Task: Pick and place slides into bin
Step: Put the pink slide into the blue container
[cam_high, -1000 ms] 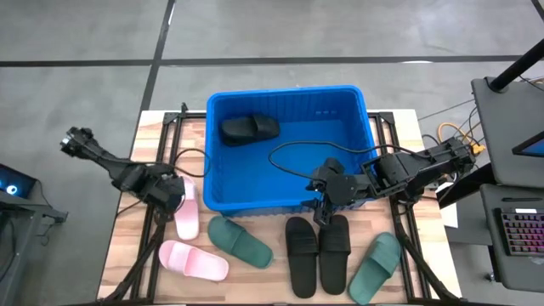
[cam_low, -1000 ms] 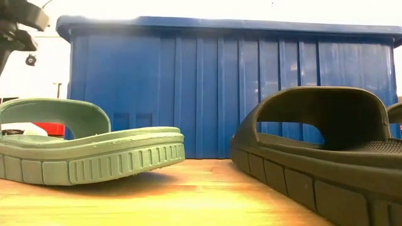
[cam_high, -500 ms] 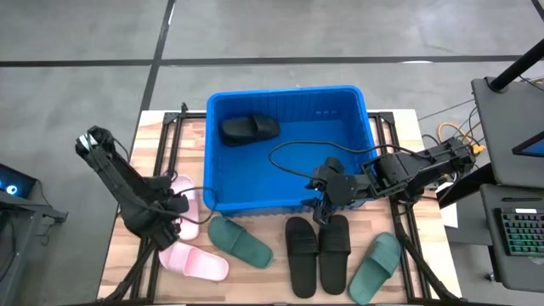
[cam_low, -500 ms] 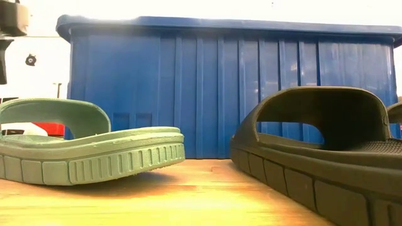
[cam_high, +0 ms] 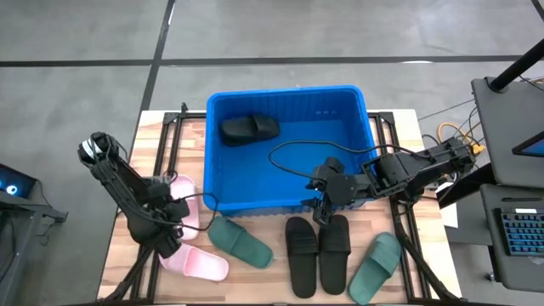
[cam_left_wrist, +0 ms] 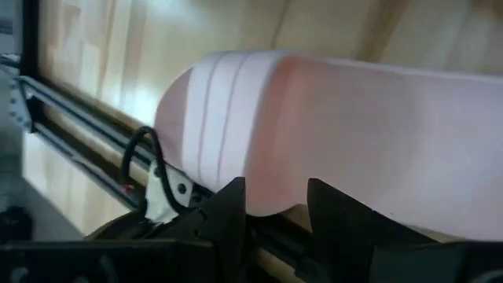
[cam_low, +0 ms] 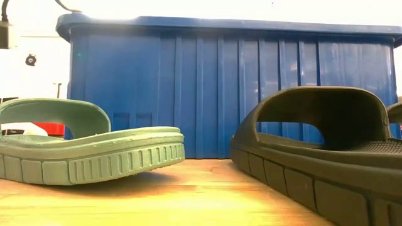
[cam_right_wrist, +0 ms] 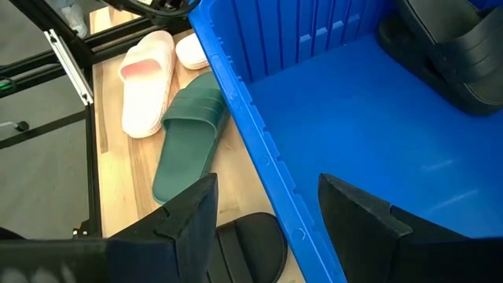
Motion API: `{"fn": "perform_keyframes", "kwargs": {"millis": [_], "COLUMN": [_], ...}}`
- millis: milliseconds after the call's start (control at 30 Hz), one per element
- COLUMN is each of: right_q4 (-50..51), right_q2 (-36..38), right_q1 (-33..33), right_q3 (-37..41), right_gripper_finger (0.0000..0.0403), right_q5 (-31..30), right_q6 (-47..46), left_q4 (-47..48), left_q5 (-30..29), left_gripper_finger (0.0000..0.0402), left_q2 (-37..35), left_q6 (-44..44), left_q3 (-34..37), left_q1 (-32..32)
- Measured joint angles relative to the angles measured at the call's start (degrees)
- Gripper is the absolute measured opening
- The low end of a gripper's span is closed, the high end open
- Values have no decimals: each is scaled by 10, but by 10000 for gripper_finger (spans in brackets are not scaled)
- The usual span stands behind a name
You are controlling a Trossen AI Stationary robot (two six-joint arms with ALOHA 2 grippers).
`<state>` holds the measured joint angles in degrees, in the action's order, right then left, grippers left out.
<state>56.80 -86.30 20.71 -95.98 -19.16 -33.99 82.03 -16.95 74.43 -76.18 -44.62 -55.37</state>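
left end effector [cam_high: 170, 240]: over a pink slide [cam_high: 197, 262], fingers parted, nothing gripped
right end effector [cam_high: 321, 212]: released, at bin [cam_high: 365, 127] front wall
bin: one black slide [cam_high: 249, 128] inside
surface [cam_high: 280, 293]: other slides

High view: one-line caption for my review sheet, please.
Left gripper over a pink slide, right gripper waiting at the blue bin, which holds one black slide.

Glossy ribbed plastic bin [cam_high: 289, 204], matt rubber slides [cam_high: 240, 241]
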Motion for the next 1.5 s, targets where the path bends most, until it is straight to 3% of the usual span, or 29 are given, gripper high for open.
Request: {"fn": "perform_keyframes", "kwargs": {"millis": [933,1367,1500], "right_q4": [-25,-87,-113], "right_q2": [1,38,51], "right_q1": [0,0,-8], "right_q3": [0,0,0], "right_gripper_finger": [210,210,210], "right_q5": [1,-2,-4], "right_q6": [-31,-30,-31], "left_q4": [-2,-6,-14], "left_q5": [-9,-17,-21], "left_gripper_finger": [123,122,96], "left_q2": [275,262,261], "left_q6": [-4,-15,-15], "left_q3": [4,6,13], "left_q1": [93,101,101]}}
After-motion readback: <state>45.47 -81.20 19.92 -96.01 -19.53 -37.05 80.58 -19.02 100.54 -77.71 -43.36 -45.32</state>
